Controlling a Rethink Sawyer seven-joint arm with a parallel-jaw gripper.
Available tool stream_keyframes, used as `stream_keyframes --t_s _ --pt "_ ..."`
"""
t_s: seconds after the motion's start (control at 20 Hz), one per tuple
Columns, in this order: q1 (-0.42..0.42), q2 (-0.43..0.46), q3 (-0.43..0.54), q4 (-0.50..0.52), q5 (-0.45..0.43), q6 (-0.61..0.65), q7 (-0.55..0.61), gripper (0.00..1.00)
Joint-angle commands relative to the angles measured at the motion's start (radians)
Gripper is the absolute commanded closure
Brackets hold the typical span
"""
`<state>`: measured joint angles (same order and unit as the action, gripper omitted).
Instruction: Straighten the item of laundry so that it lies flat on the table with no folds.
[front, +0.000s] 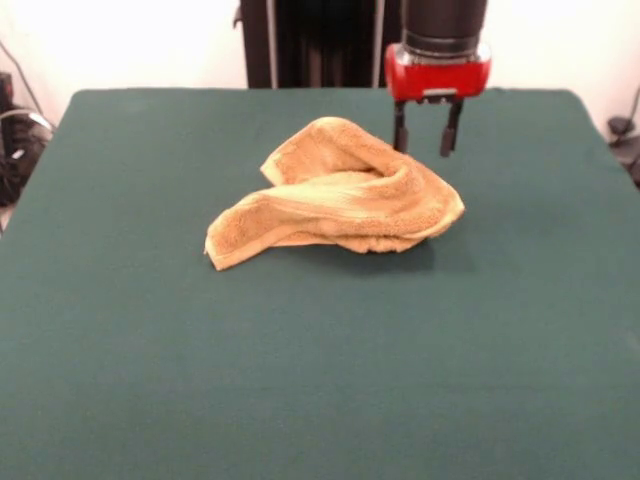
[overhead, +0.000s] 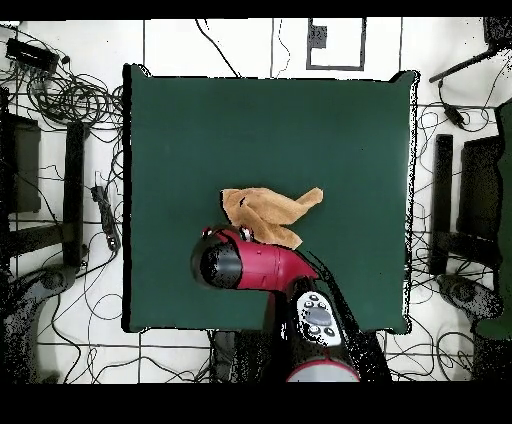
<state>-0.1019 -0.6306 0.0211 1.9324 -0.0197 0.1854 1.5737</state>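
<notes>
The orange-tan towel (front: 340, 195) lies crumpled and folded over itself near the middle of the dark green table (front: 150, 330), with one corner stretched toward the front left. My gripper (front: 425, 135) hangs open and empty just above and behind the towel's far right part, not touching it. In the overhead view the towel (overhead: 268, 215) is a bunched shape at the table's (overhead: 200, 130) centre. The arm's red wrist (overhead: 228, 262) sits over the towel's lower left edge and hides the gripper there. No label shows, but a paler band does.
The robot's dark pedestal (front: 320, 40) stands behind the table's far edge. Tangled cables (overhead: 70, 95) and dark equipment (overhead: 460, 200) lie on the floor round the table in the overhead view.
</notes>
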Motion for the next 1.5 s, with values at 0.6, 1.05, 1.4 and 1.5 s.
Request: stream_keyframes --t_s 0.6,1.05,1.4,1.5 --pt "-0.005 -0.108 0.086 -0.064 0.037 0.214 0.104 0.00" --pt "-0.001 -0.145 0.109 -0.084 0.071 0.225 0.152 0.00" --pt "0.027 -0.110 0.089 -0.083 0.074 0.143 0.188 0.00" --pt "0.042 -0.092 0.075 -0.093 0.074 0.111 0.203 0.00"
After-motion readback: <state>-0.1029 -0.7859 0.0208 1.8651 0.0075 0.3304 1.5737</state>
